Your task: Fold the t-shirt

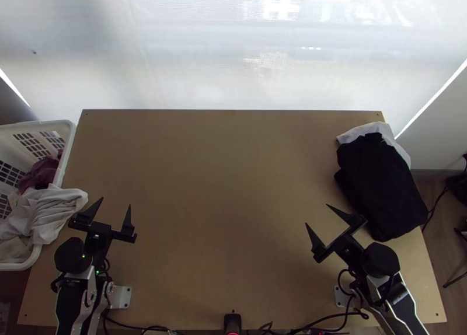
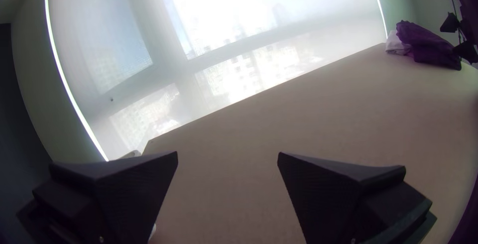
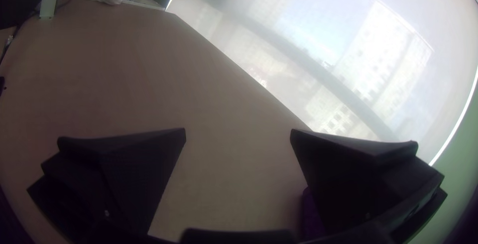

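Note:
A black cloth [image 1: 379,186] lies folded into a thick bundle at the table's right edge, over a white cloth [image 1: 373,131]; whether either is the t-shirt I cannot tell. My left gripper [image 1: 116,202] stands open at the table's left side, nothing between its fingers; the left wrist view shows the same gripper [image 2: 227,154] spread over bare wood. Open and empty too, my right gripper [image 1: 316,214] is just left of the black bundle, and in the right wrist view the gripper [image 3: 238,130] has its fingers wide apart.
At the left edge a white basket [image 1: 69,142] holds a purple cloth [image 1: 41,173] and a light grey cloth [image 1: 49,209] that hangs over its rim onto the table side. Bare wood of the table [image 1: 227,177] stretches between the arms. Cables run along the near edge.

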